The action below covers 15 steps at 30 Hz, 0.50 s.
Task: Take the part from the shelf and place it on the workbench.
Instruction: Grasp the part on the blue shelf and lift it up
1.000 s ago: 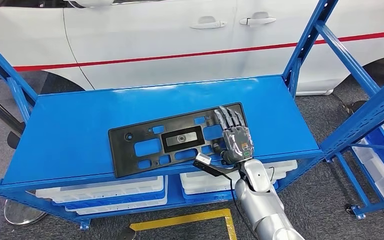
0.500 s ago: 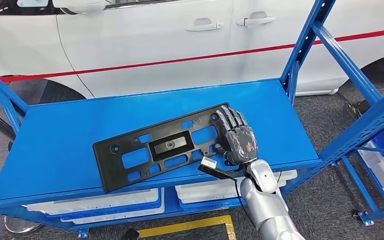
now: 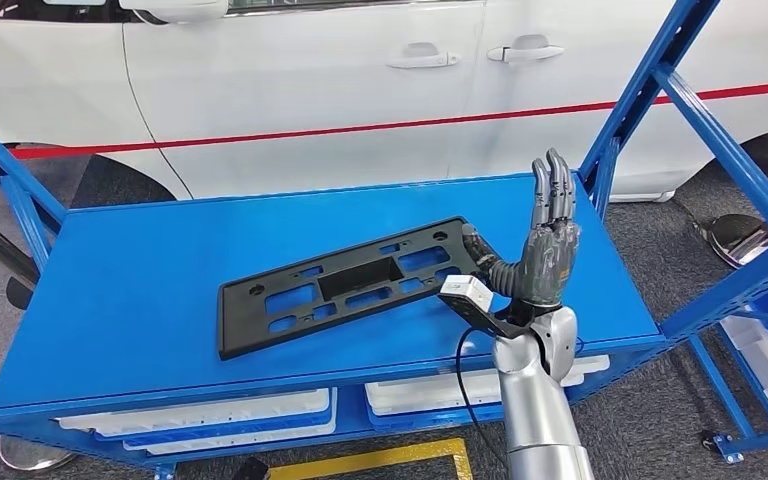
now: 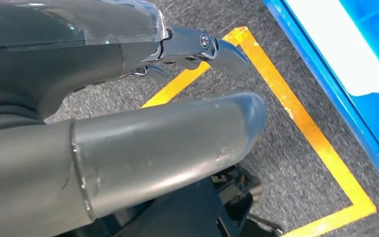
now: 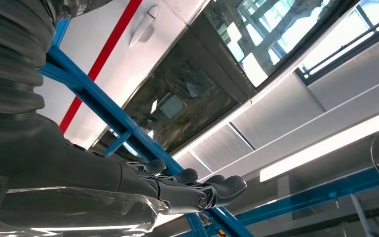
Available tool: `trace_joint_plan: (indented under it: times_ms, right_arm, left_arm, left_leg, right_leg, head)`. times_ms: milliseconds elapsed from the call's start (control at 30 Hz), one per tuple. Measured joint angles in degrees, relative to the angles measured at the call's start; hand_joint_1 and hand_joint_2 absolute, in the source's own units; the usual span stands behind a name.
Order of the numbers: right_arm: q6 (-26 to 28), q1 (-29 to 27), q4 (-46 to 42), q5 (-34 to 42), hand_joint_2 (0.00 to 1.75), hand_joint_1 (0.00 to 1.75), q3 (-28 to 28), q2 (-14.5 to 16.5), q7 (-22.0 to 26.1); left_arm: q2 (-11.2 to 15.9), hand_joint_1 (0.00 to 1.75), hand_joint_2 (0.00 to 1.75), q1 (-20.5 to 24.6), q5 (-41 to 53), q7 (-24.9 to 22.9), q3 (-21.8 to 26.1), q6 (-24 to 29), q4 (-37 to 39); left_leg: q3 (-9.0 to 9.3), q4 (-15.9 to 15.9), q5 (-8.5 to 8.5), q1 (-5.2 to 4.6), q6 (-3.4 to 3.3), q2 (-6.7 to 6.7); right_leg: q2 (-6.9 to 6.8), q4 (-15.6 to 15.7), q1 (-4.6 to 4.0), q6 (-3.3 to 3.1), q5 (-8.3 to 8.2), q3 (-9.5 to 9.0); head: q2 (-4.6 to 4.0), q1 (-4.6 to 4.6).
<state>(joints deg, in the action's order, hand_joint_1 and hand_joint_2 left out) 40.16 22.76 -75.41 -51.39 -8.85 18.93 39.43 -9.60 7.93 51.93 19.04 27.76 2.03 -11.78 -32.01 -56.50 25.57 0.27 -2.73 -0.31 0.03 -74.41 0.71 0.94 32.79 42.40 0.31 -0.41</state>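
Right hand (image 3: pixel 543 262) stands upright at the right end of the single black plate (image 3: pixel 345 286), thumb against that end, remaining fingers (image 3: pixel 553 188) straight and pointing up; whether it grips is not discernible. One plate lies on the blue shelf (image 3: pixel 140 290), right end tilted up. Half a second earlier the hand lay flat on it. Left hand (image 4: pixel 128 98) hangs above the floor, fingers nearly straight, holding nothing.

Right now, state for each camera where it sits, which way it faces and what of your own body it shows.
Head view: high on the body, facing forward and down at the blue shelf, black part and white car; right hand raised.
Left wrist view: behind the left hand, facing grey floor and yellow tape.
Right wrist view: behind the right hand, facing up past the car to the ceiling.
Head and right wrist share car and shelf frame.
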Motion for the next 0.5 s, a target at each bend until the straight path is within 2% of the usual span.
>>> trace_joint_plan:
  times_ms: [33,100,133,167,233,300,333,367,433,467,500]
  right_arm:
    - [0.0,-0.2,-0.4,-0.2,1.75,0.0,0.0,0.0,0.0]
    - [0.0,-0.5,-0.9,-0.9,1.75,0.0,0.0,0.0,0.0]
    - [0.0,-0.5,-1.1,-1.3,1.75,0.0,0.0,0.0,0.0]
    - [0.0,-0.7,-1.2,-1.4,1.75,0.0,0.0,0.0,0.0]
    - [0.0,-1.2,-1.2,-1.6,1.75,0.0,0.0,0.0,0.0]
    - [0.0,-1.7,-1.3,-2.0,1.75,0.0,0.0,0.0,0.0]
    - [0.0,-1.9,-1.3,-2.2,1.75,0.0,0.0,0.0,0.0]
    - [0.0,-2.0,-1.3,-2.4,1.75,0.0,0.0,0.0,0.0]
    - [0.0,-2.3,-1.3,-2.4,1.75,0.0,0.0,0.0,0.0]
    - [0.0,-2.5,-1.3,-2.4,1.75,0.0,0.0,0.0,0.0]
    - [0.0,-2.8,-1.3,-2.4,1.75,0.0,0.0,0.0,0.0]
  left_arm:
    - [0.0,0.0,0.0,0.0,0.0,0.1,0.1,0.0,0.0]
    - [0.0,0.0,0.0,-0.1,0.1,0.2,0.3,0.0,0.0]
    - [0.0,0.0,0.0,0.0,0.1,0.3,0.4,0.1,0.0]
    - [-0.1,0.0,0.0,0.0,0.1,0.4,0.6,0.1,0.0]
    - [-0.1,0.0,0.0,-0.1,0.1,0.5,1.0,0.1,0.0]
    - [-0.1,0.0,0.0,-0.1,0.2,0.4,1.5,0.1,0.0]
    - [-0.1,0.0,0.0,-0.1,0.3,0.4,1.8,0.2,0.0]
    - [-0.1,0.0,0.0,-0.2,0.4,0.3,2.1,0.2,0.0]
    - [-0.1,0.0,0.0,-0.2,0.5,0.2,2.5,0.2,0.0]
    - [-0.1,0.0,0.0,-0.3,0.5,0.2,2.7,0.2,0.0]
    - [-0.1,0.0,0.0,-0.5,0.5,0.2,2.8,0.2,0.0]
  left_leg:
    - [0.15,-0.1,0.21,-0.04,0.01,-0.07]
    - [0.62,-0.5,0.85,-0.12,0.2,-0.19]
    - [0.73,-0.7,1.18,-0.26,0.39,-0.22]
    - [0.74,-0.9,1.42,-0.34,0.62,-0.23]
    - [0.62,-1.0,1.67,-0.42,1.14,-0.21]
    - [0.6,-1.3,2.21,-0.32,1.78,-0.15]
    - [0.19,-2.4,2.99,-0.26,2.15,-0.1]
    - [-0.82,-4.6,4.3,-0.17,2.52,-0.06]
    - [-4.62,-12.1,7.63,0.15,3.13,-0.01]
    - [-6.65,-15.6,8.7,0.31,3.35,-0.01]
    - [-7.92,-17.5,8.69,0.44,3.5,0.0]
  right_leg:
    - [0.0,0.9,0.02,-0.05,-1.38,-0.14]
    - [0.0,8.1,-0.02,-0.5,-5.83,-3.27]
    - [0.0,11.7,-0.14,-0.79,-7.33,-4.99]
    - [0.01,14.3,-0.25,-1.05,-8.11,-6.17]
    - [0.09,15.6,-0.49,-1.37,-7.89,-6.72]
    - [0.17,15.9,-0.28,-1.74,-7.85,-6.97]
    - [0.13,16.1,-0.13,-1.97,-7.82,-7.2]
    - [0.06,16.3,0.04,-2.19,-7.79,-7.43]
    - [-0.08,16.4,0.08,-2.48,-7.61,-7.59]
    - [-0.11,16.3,0.08,-2.52,-7.53,-7.61]
    - [-0.1,16.3,0.1,-2.5,-7.43,-7.66]
  head:
    - [0.0,0.01]
    - [0.0,0.01]
    - [0.0,0.01]
    - [0.0,0.0]
    - [0.0,-0.01]
    - [0.0,-0.01]
    - [0.0,-0.03]
    - [0.0,-0.02]
    - [0.0,-0.02]
    - [0.0,-0.02]
    - [0.0,-0.02]
